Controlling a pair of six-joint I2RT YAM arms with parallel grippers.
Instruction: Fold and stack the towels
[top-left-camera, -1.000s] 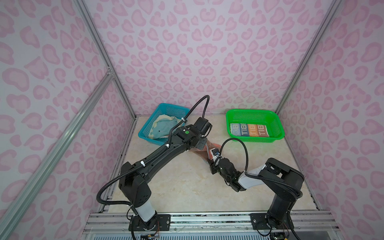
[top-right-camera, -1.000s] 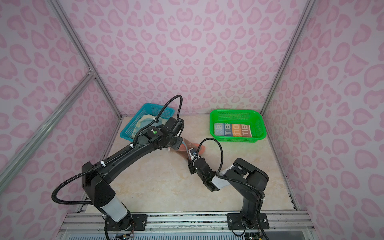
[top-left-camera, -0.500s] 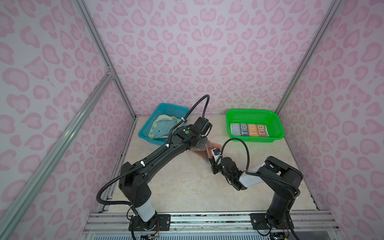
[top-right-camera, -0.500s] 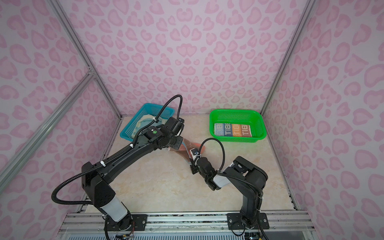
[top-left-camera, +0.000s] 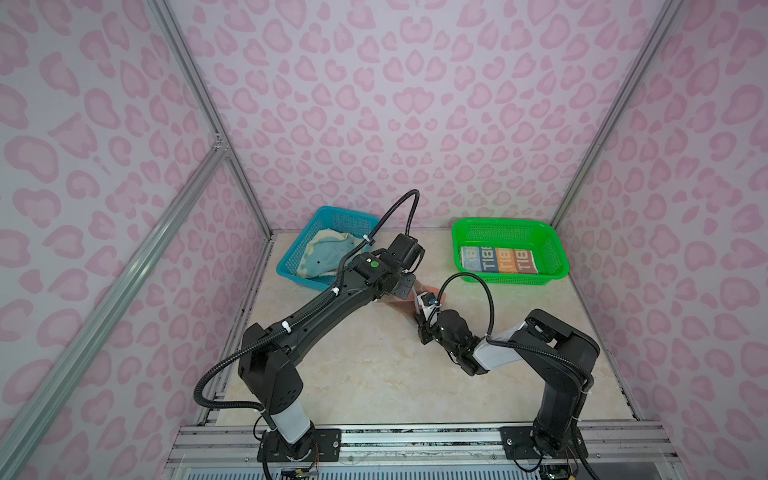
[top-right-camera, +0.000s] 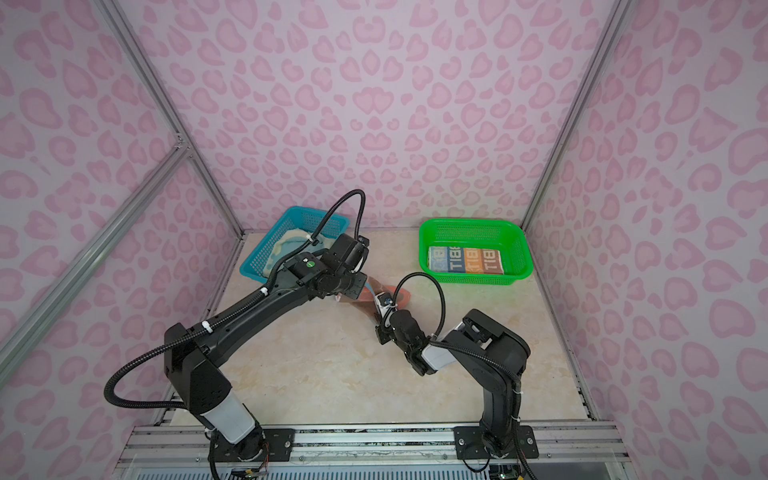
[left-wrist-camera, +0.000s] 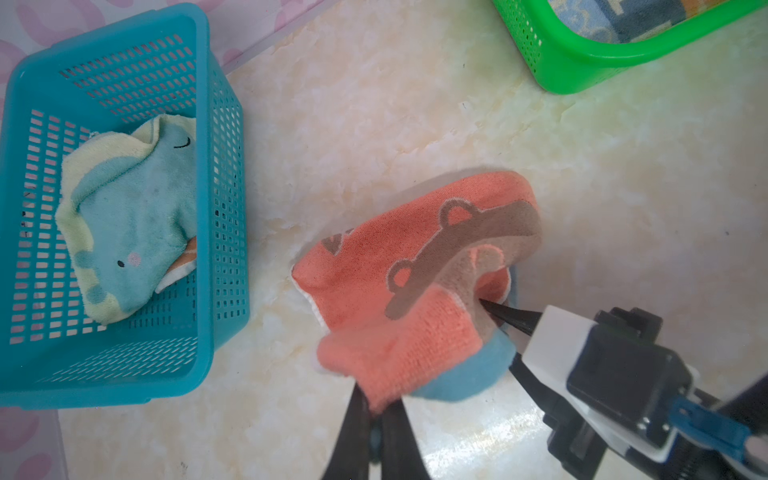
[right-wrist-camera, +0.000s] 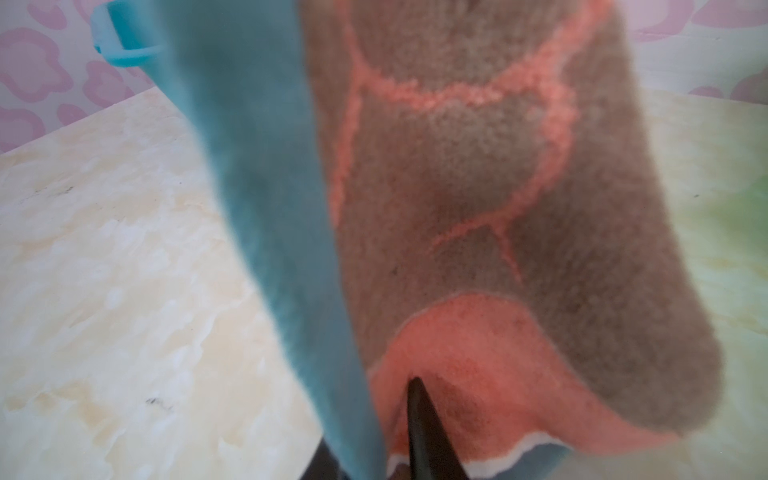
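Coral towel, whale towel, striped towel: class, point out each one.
coral towel (left-wrist-camera: 370, 262), left wrist view, on its orange face.
whale towel (left-wrist-camera: 135, 216), left wrist view, on the blue body.
striped towel (top-left-camera: 503, 260), in a top view, on an orange stripe.

Pink leopard-print walls (top-left-camera: 374, 104) braced by aluminium framing (top-left-camera: 195, 83) enclose a cream marble-patterned counter (top-left-camera: 374, 374), evenly lit; a metal rail (top-left-camera: 415, 436) fronts it.
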